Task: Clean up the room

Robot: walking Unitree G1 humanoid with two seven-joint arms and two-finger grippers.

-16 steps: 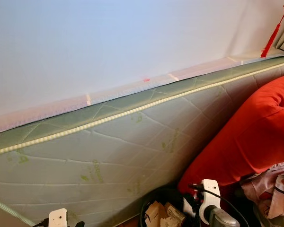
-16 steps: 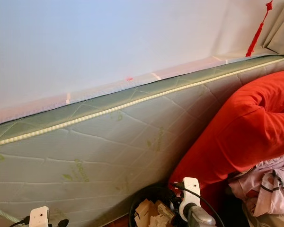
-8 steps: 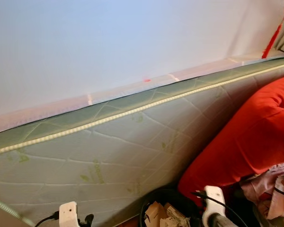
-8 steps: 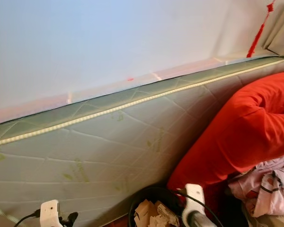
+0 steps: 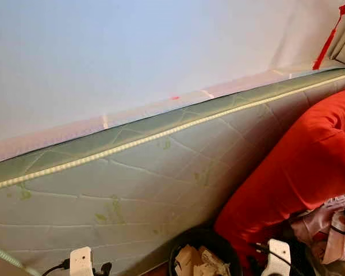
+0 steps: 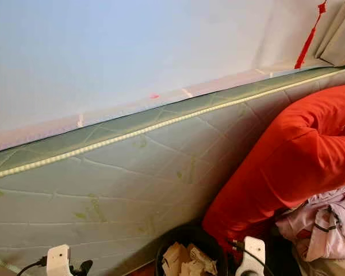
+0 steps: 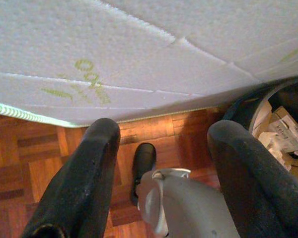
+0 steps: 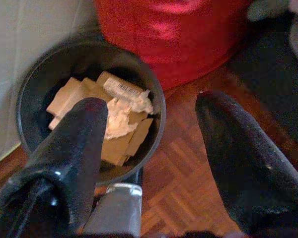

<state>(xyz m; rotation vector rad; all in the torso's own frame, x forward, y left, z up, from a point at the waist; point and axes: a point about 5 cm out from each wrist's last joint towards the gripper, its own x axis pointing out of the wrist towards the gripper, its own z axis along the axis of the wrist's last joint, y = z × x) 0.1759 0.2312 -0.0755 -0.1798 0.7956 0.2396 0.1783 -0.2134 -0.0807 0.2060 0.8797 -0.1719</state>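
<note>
One mattress [image 5: 132, 178], one bin [image 8: 89, 99], one red cushion [image 5: 299, 161]

- My right gripper [image 8: 151, 153] hangs over the parquet floor [image 8: 184, 183], fingers [image 8: 69, 163] spread wide with nothing between them.
- Dark round bin [image 8: 154, 129] sits just past them, stuffed with cardboard scraps [image 8: 107, 119] and crumpled paper.
- Big red cushion [image 8: 169, 34] right behind the bin, seems touching its rim.

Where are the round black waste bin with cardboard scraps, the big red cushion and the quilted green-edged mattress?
Round black waste bin [image 8: 159, 106]: right wrist view, on its rim.
Big red cushion [image 5: 299, 167]: left eye view, on its front face.
Quilted green-edged mattress [image 5: 132, 184]: left eye view, on its quilted side.
</note>
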